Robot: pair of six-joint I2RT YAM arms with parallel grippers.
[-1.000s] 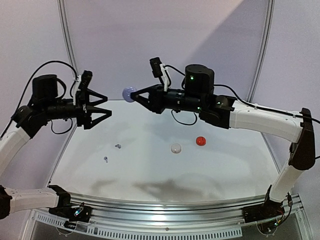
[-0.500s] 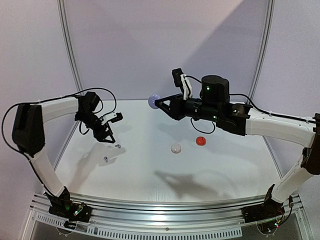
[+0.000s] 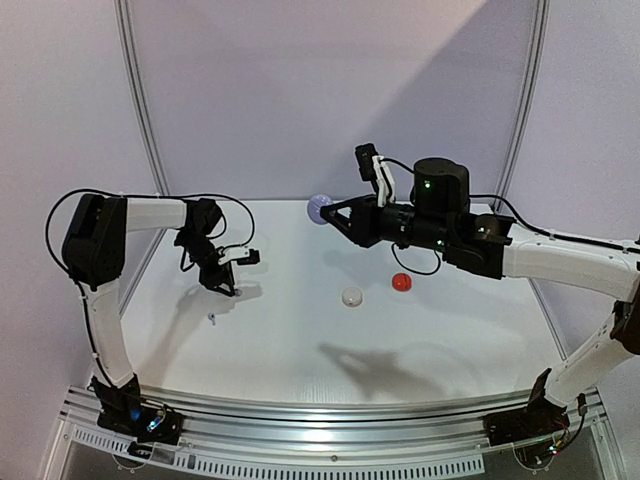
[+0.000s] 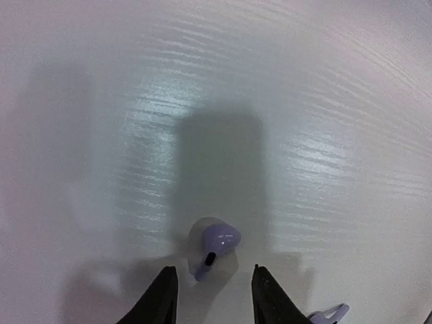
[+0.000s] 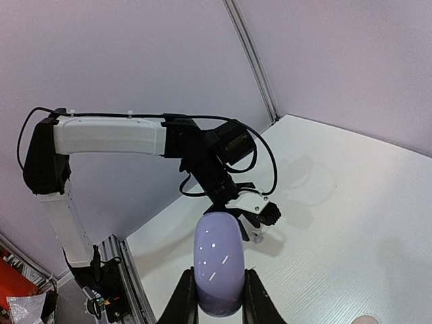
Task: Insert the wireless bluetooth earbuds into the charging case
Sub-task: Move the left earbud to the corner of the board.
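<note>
The right gripper (image 3: 327, 210) is closed on the lilac case (image 3: 319, 208), which is held aloft at the upper centre of the top view, well above the table (image 3: 300, 350). The case is judged to be raised and presented there so that an earbud can be brought to it. In the right wrist view it is seen pinched between both fingers at the bottom centre; whether its lid is open cannot be told.

The right arm (image 3: 560, 255) is stretched nearly level from the right edge towards the centre. The left arm (image 3: 150, 213) is folded over at the left with its wrist bent downward. The left gripper (image 3: 228, 287) is lowered to the table surface, fingers parted and nothing held.

Right of centre on the table, a white round case (image 3: 351, 297) and a red round case (image 3: 401, 282) are set near each other, untouched.

Low and central in the left wrist view, a lilac earbud (image 4: 214, 244) lies just ahead of the gap between the fingertips, apparently lined up for a pinch. A second earbud (image 4: 329, 313) is cut off at the lower right corner.
</note>
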